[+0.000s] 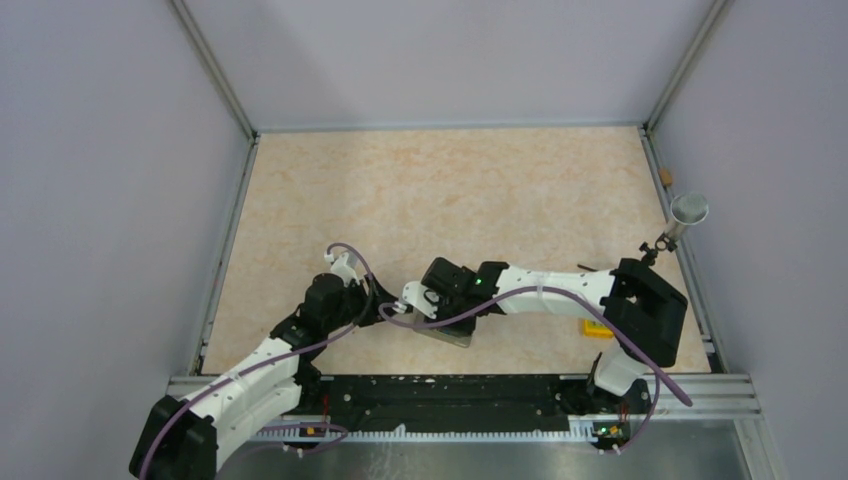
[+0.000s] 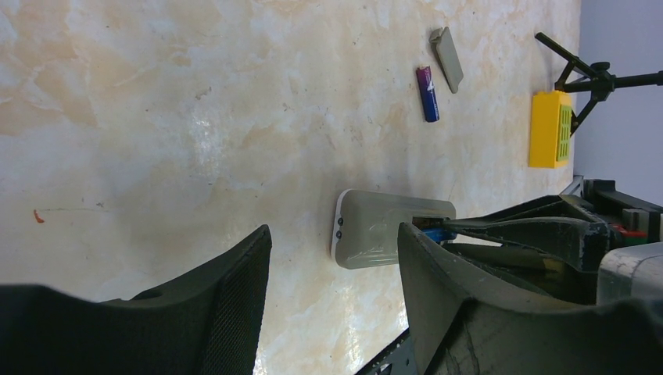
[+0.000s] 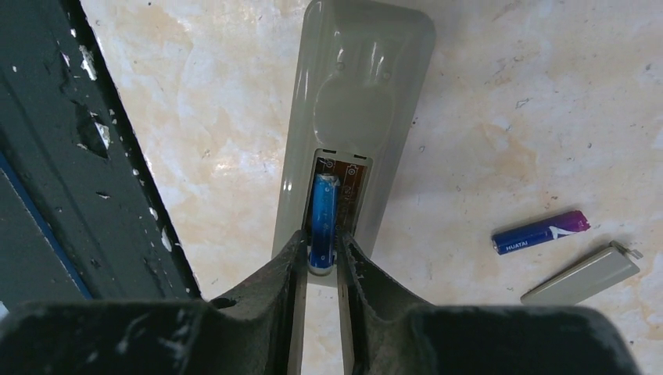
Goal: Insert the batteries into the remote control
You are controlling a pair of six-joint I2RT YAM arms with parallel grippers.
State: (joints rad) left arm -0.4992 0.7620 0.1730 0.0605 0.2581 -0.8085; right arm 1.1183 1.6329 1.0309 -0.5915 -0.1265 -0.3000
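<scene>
Right now, you are working the right gripper point(image 3: 322, 251) at the lower middle of the right wrist view. Its two dark fingertips are standing narrowly apart on either side of the near end of a slim blue cylindrical battery point(image 3: 323, 215). I cannot tell whether they are pinching that end or merely flanking it.

That battery is lying lengthwise in the open recess of the slim grey plastic remote control point(image 3: 360, 86). The remote is resting back-up on the mottled beige table point(image 3: 508, 94), running from the frame's centre to its top edge, so the recess is facing you from above. I judge you are seating this first cell, and its near end seems to be calling for a gentle press down.

The second blue battery point(image 3: 541, 232) is lying loose at the right of the frame, well apart from the remote. The flat grey battery cover point(image 3: 582, 273) is lying just beside it toward the lower right, and both are waiting their turn.

The left gripper point(image 2: 335, 234) is hovering with its jaws wide apart and nothing between them. It is sitting near the remote's closed end at the middle of the left wrist view, probably so it can steady the remote.
</scene>
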